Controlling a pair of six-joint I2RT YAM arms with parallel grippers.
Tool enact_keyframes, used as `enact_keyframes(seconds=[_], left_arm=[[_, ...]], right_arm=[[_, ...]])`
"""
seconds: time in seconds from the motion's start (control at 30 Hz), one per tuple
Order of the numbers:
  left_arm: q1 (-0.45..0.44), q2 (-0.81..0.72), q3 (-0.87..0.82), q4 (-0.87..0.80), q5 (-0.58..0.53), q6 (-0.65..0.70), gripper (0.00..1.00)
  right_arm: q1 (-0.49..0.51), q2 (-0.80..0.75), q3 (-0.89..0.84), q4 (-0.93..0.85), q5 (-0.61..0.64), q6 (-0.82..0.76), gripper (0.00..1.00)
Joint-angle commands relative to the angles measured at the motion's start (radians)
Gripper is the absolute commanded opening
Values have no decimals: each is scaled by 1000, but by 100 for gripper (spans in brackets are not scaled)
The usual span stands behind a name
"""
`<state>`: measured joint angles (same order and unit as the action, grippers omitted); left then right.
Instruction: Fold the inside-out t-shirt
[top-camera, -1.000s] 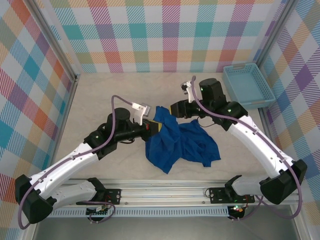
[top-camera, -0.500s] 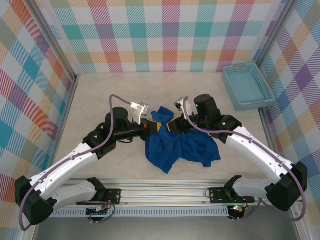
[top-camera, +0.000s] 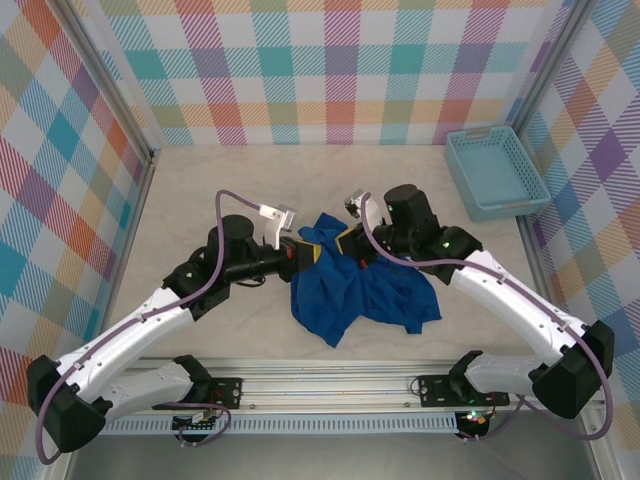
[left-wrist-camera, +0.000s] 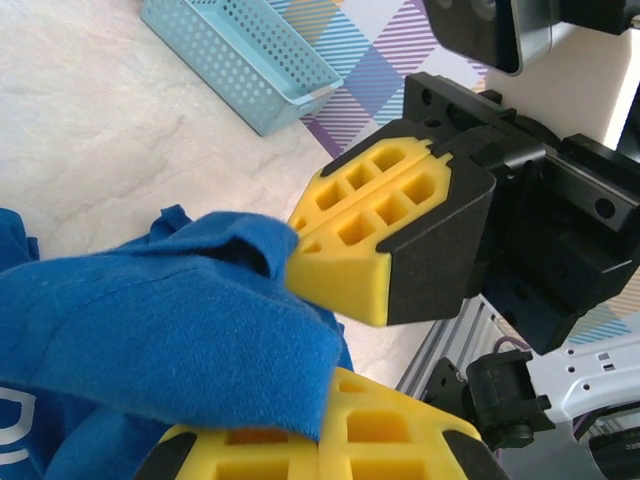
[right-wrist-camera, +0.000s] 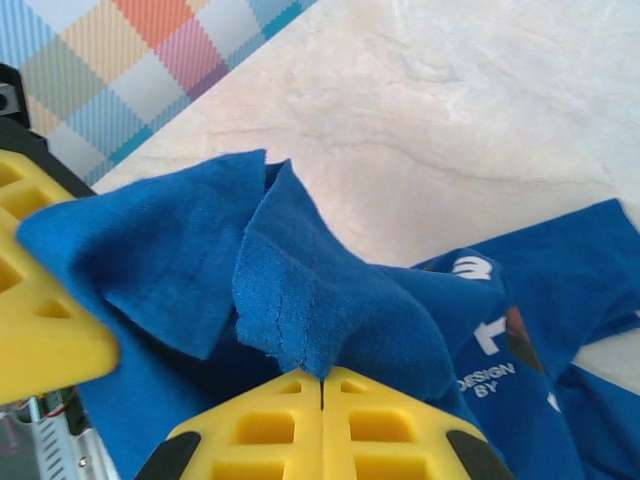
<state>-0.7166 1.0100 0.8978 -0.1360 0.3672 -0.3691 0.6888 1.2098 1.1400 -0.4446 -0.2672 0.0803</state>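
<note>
Right claw (top-camera: 347, 240) newly on one t-shirt (top-camera: 365, 290)

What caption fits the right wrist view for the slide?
Right pincer shut on a bunched edge of the blue t-shirt over the table.

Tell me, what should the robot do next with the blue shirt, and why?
Probably keep hold with the right gripper and open the left to take a new grip close by. The left gripper and right gripper are each shut on a pinch of the t-shirt, close together at its far edge, while the rest lies crumpled on the table. A better grip should help spread it out.
</note>
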Motion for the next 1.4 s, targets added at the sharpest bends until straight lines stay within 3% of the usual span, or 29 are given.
enact_keyframes(seconds=[0.0, 0.1, 0.3, 0.5, 0.6, 0.73, 1.0, 1.13, 1.37], left_arm=[[18, -36, -14, -33, -30, 32, 0], [32, -57, -32, -59, -54, 39, 0], [68, -84, -90, -84, -98, 34, 0], [92, -87, -100, -124, -149, 35, 0], [92, -70, -93, -122, -121, 48, 8], [84, -60, -65, -133, -95, 56, 32], [20, -49, -4, -197, -250, 105, 65], [16, 43, 60, -201, -308, 134, 72], [14, 191, 159, -186, -278, 162, 78]], right_arm=[[-2, -74, 29, -76, 91, -42, 0], [-44, -132, 22, -98, 49, -22, 0], [-129, -179, -43, 31, -225, 104, 0], [-167, -180, -49, 92, -331, 149, 0], [-167, -151, -62, 132, -386, 187, 0], [-166, -116, -90, 212, -415, 249, 0], [-154, -89, -112, 272, -440, 288, 0], [-146, -94, -121, 278, -462, 278, 0], [-143, -119, -138, 266, -471, 256, 0]])
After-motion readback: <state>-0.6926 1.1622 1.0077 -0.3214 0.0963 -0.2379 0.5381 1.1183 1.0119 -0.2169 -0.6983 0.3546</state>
